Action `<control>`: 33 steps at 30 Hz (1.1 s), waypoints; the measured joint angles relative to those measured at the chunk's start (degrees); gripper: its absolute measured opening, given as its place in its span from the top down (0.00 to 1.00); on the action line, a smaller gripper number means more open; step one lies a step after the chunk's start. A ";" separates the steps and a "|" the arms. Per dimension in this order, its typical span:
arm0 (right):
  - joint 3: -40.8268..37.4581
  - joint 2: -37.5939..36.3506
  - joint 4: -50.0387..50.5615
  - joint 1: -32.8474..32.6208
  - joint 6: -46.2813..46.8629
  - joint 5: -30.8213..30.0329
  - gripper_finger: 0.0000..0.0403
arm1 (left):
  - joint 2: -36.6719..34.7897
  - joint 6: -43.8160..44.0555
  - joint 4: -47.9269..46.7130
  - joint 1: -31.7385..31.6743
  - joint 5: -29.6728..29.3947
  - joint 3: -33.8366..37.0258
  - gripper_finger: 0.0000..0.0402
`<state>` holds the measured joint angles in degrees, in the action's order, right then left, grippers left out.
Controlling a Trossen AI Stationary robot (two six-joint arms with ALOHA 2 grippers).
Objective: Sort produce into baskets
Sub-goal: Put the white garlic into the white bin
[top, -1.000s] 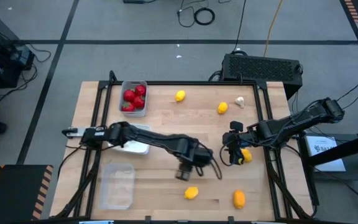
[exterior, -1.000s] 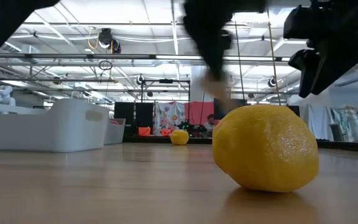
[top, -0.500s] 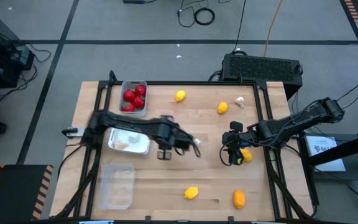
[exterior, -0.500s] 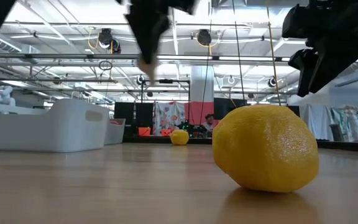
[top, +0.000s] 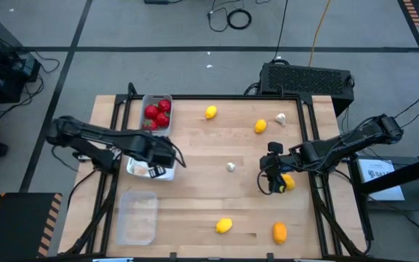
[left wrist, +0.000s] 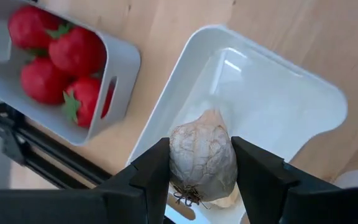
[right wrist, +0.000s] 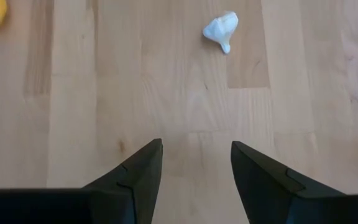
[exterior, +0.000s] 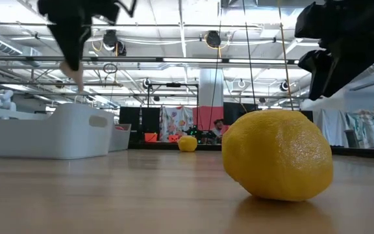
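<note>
The left gripper is clamped on a whitish, papery garlic bulb and hangs over the white rectangular plastic basket, which sits just beside the grey basket of red tomatoes on the wooden desk. The right gripper, fingers parted and empty, hovers right of that white basket, with a loose garlic bulb between them and a yellow lemon just beside it.

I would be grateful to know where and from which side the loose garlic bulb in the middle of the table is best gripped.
Probably from straight above, closing the claw across the rounded body of the garlic bulb rather than its narrow pointed end, which would likely slip out. It lies on its side on bare wood, clear of other pieces. The open right claw hovers nearest.
</note>
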<state>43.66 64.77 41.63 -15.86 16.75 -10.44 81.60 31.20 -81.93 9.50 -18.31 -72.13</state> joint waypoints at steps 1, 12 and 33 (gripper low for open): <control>-0.01 0.00 0.56 0.00 -0.45 -0.01 0.55 | -0.99 1.03 0.83 0.00 0.00 1.55 0.59; -0.02 0.00 0.89 0.02 -0.95 -0.02 0.55 | -2.21 4.48 1.61 0.00 -3.83 12.14 0.57; -0.04 0.00 1.02 0.02 0.11 0.02 0.55 | -2.23 2.61 11.90 0.02 -3.04 14.68 0.38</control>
<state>43.62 64.77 42.66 -15.84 16.86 -10.42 79.37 33.80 -70.04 9.52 -21.34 -57.45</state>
